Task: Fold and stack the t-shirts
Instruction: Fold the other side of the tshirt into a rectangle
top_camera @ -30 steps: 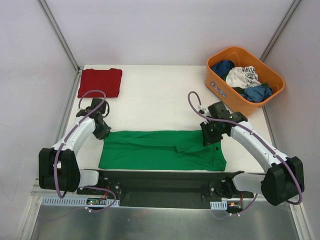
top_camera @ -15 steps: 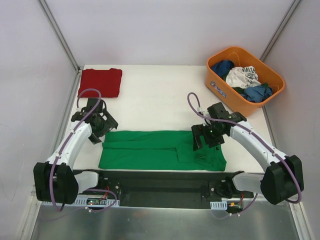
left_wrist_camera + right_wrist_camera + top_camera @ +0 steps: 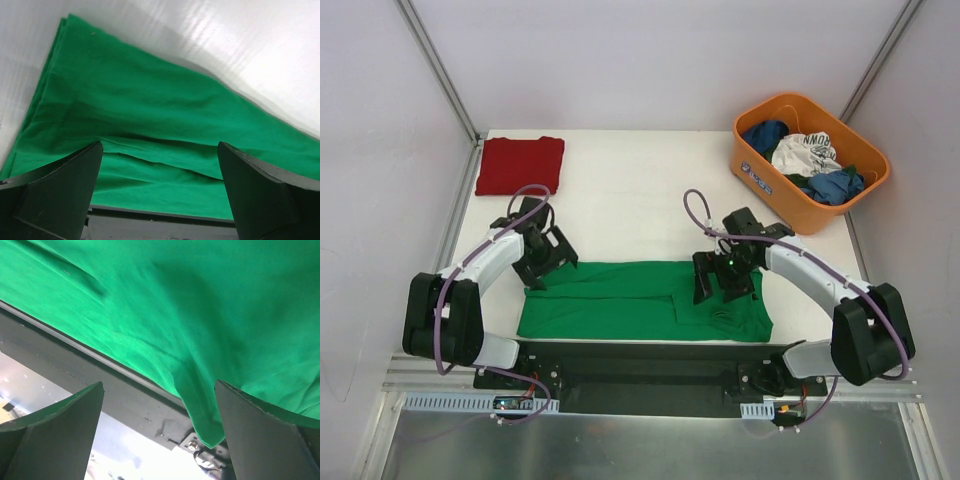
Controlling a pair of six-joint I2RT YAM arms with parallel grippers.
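Green cotton t-shirt [image 3: 640, 298], collared, lies flat as a long folded band along the near part of the white table [image 3: 630, 195], its near edge beside the black mounting rail [image 3: 640, 365]; the right end shows a doubled flap and a small sag of cloth over the rail in the right wrist view. Dark red t-shirt [image 3: 520, 165], folded into a rough square, sits at the far left corner, well apart from the green one. Left gripper [image 3: 550, 262] is at the far left corner of the green shirt, its fingers [image 3: 60, 190] spread wide with nothing between them; whether they touch the cloth cannot be told. Right gripper [image 3: 718, 285] is over the right part of the same shirt, near the flap, its fingers [image 3: 55, 435] likewise spread wide and holding nothing. Orange plastic bin [image 3: 760, 180] stands at the far right corner, holding blue garments [image 3: 835, 185] and a white garment with dark print [image 3: 802, 153].
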